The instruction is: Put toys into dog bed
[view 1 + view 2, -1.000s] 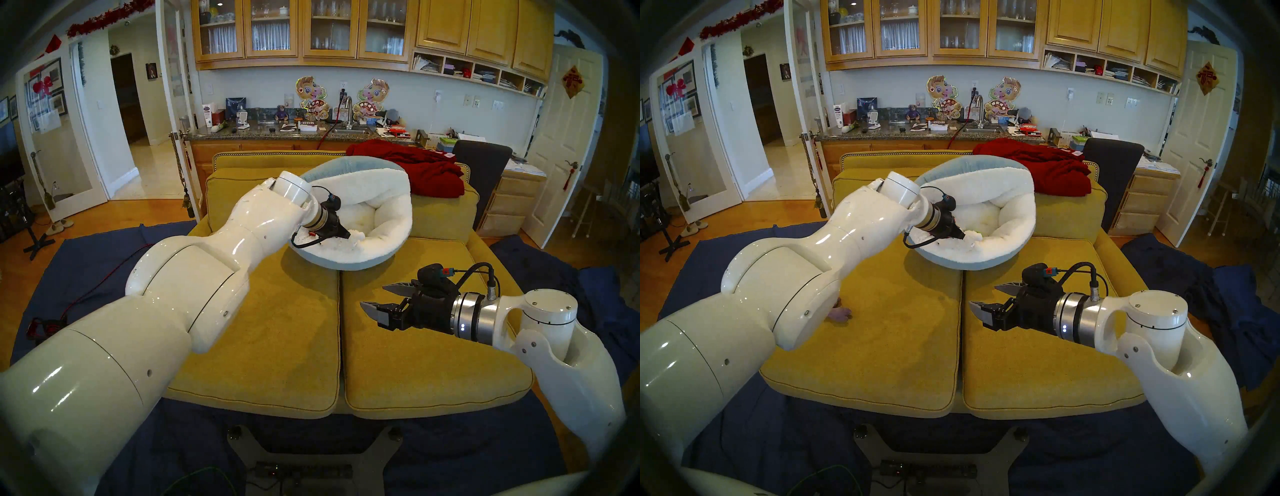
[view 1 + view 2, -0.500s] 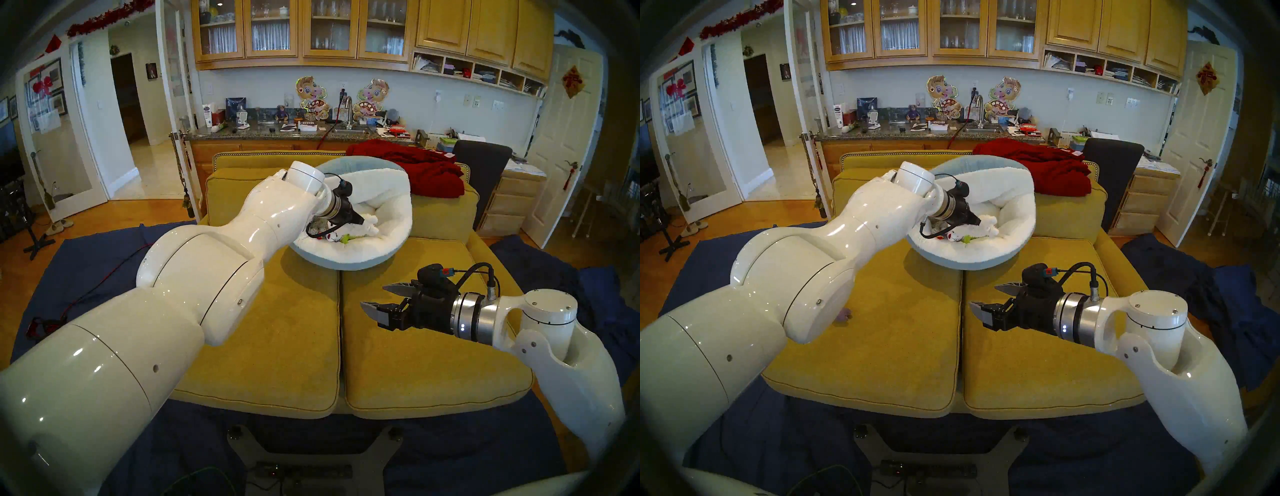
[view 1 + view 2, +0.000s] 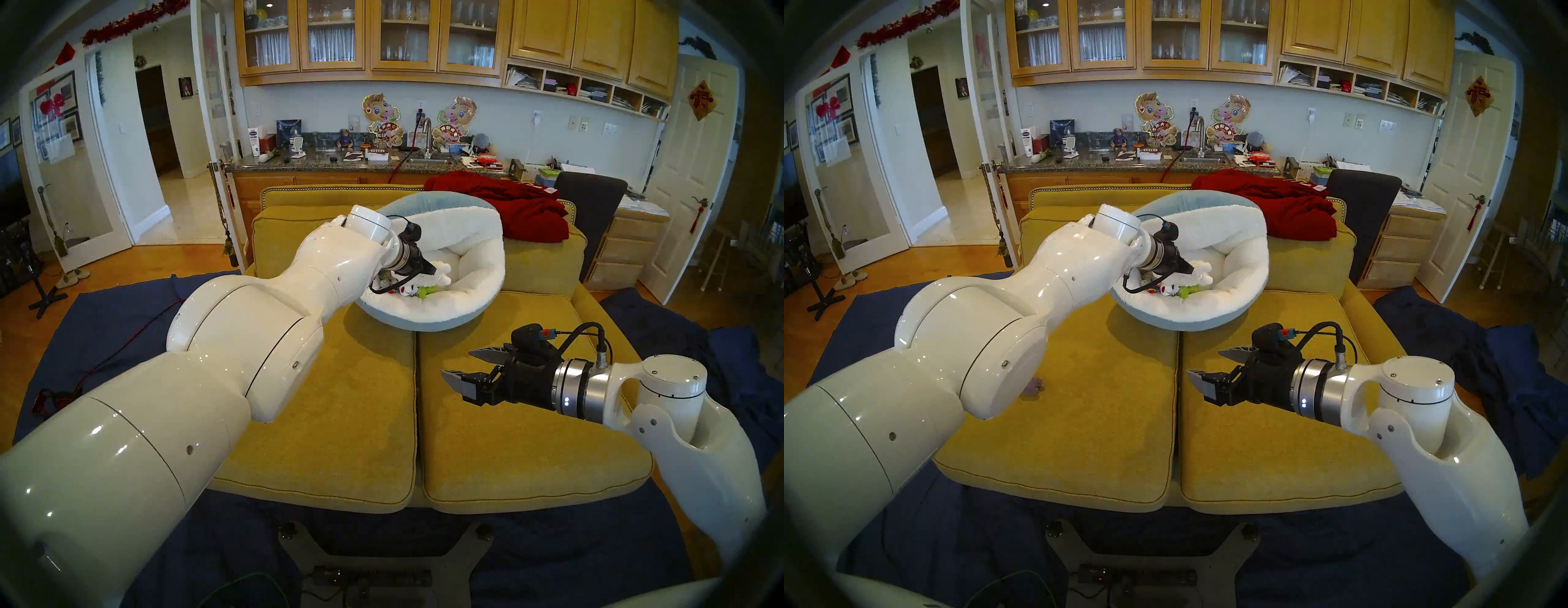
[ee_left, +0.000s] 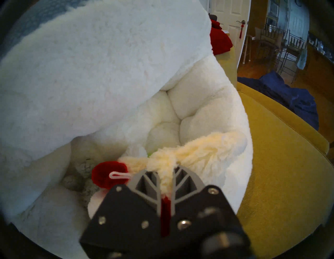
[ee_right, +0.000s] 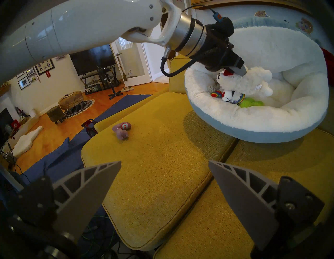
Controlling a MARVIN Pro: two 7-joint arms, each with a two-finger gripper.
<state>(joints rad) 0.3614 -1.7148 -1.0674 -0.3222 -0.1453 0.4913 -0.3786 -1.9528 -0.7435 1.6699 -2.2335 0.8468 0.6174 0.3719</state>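
The lamb [image 5: 247, 81] hangs pinched by a limb in the tightly closed left gripper [image 4: 167, 171], over the bed's [image 5: 271, 134] fleece hollow; below it lie the llama [image 5: 230, 95] and cactus [image 5: 251, 103]. This looks like the drop step: next the jaws need only part. One purple toy [image 5: 121, 130] waits on the sofa [image 5: 162, 162], in front and left of that hand. The right gripper [image 3: 460, 364] hovers wide open, empty. Beyond: red blanket [image 3: 509, 208], kitchen counter [image 3: 318, 163].
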